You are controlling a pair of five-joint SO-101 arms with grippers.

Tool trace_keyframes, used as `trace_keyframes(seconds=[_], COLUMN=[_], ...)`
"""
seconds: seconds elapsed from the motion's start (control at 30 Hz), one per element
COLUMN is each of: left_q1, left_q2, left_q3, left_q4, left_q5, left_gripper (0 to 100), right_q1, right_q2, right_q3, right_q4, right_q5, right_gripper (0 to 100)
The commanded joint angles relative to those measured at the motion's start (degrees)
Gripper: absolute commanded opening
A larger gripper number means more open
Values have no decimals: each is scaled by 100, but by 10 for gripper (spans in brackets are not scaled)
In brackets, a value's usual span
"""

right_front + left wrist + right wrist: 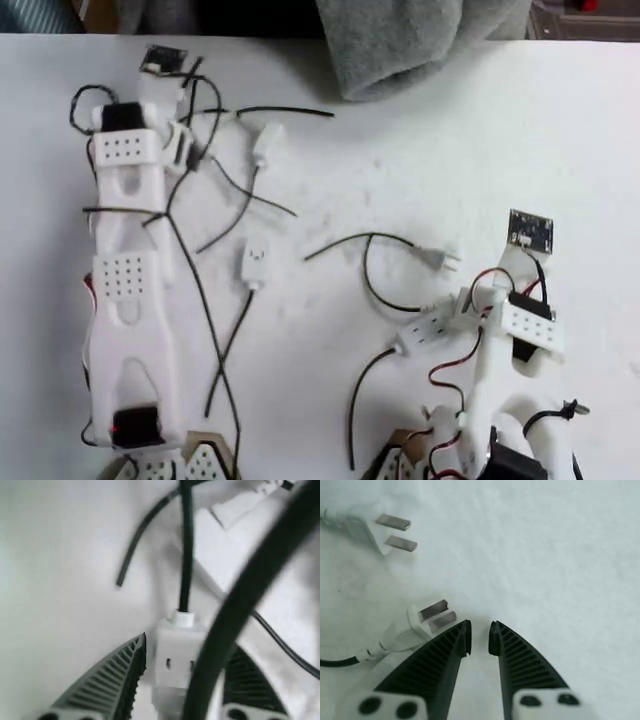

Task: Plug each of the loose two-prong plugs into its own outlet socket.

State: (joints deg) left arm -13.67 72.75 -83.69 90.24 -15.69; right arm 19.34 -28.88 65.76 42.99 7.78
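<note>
My left gripper (182, 680) straddles a white outlet socket (175, 665) with two slots; a thin gap shows beside one finger (122, 677), and a thick black cable (235, 610) crosses in front. In the high view this gripper (183, 148) is at the far left. My right gripper (480, 632) is all but shut with nothing between its fingertips. A white two-prong plug (422, 620) lies right beside one finger, and a second plug (382, 532) lies farther off. From above, one plug (440, 260) lies near the right gripper (465, 300), and a loose socket (255, 262) sits mid-table.
Thin black cables (215, 330) trail across the table between the arms. Another white connector (266, 140) lies near the left arm's end. A grey cloth (400, 45) hangs over the far edge. Bare tabletop (560, 140) spreads at the far right.
</note>
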Motion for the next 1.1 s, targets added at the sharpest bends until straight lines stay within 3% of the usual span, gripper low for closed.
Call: trace_keyframes(seconds=[0.0, 0.27, 0.53, 1.07], left_q1=[-207, -356, -101, 127], left_q2=[-462, -1508, -2967, -5516], left_q3=[-255, -255, -79, 4580], left_q4=[-9, 26, 1240, 1213], left_q5=[26, 18, 79, -26], left_gripper=[421, 430, 430, 430], right_q1=[-66, -66, -66, -145], right_q2=[-119, -119, -119, -119], right_q3=[-35, -26, -18, -18], right_q4=[-84, -127, -145, -154], right_q5=[-53, -53, -53, -53], right_gripper=[77, 77, 77, 77])
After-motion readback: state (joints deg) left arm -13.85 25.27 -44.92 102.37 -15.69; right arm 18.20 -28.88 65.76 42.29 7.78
